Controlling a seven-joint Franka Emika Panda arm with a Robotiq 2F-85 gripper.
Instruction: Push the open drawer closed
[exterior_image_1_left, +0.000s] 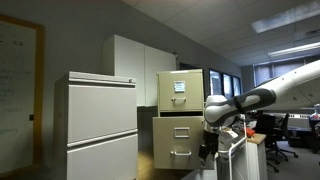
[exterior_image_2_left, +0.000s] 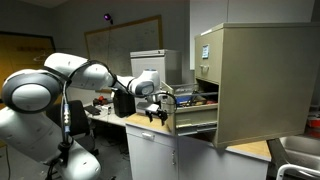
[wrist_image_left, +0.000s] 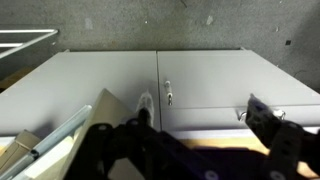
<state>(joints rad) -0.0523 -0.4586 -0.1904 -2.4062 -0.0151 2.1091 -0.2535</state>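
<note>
The tan drawer (exterior_image_1_left: 175, 133) with a plain front and a small silver handle (exterior_image_1_left: 181, 153) stands pulled out of the narrow filing cabinet (exterior_image_1_left: 190, 82). In an exterior view it juts out to the left (exterior_image_2_left: 196, 120). My gripper (exterior_image_2_left: 157, 114) hangs just in front of the drawer's front face, close to it; contact cannot be told. It also shows beside the drawer in an exterior view (exterior_image_1_left: 209, 148). In the wrist view the two dark fingers (wrist_image_left: 205, 108) are spread wide with nothing between them, and a tan strip (wrist_image_left: 225, 146) shows below them.
The tan drawer above (exterior_image_1_left: 179, 88) carries a white label card and is shut. A wide white cabinet (exterior_image_1_left: 100, 125) stands beside the filing cabinet. A tall white cupboard (wrist_image_left: 160, 75) is behind. Desks and a chair (exterior_image_1_left: 272, 132) lie beyond the arm.
</note>
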